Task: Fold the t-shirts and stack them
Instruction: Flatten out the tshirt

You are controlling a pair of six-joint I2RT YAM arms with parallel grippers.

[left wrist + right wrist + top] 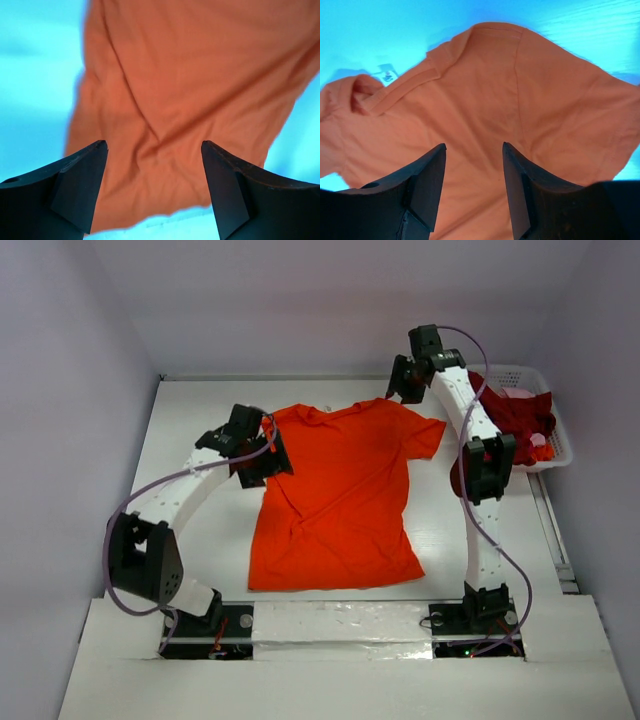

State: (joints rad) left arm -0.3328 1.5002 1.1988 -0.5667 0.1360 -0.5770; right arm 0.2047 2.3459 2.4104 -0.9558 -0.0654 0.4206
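White table (215, 540), pale walls (350, 300), orange-red t-shirt (340, 500) flat beneath left hand (154, 145) and right hand (474, 146), both spread

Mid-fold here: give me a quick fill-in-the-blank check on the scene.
The orange t-shirt lies spread out on the ____.
The crimson t-shirt is heaped in the white ____.
The left end effector and the right end effector are both ____, holding nothing.
Missing: table; basket; open.
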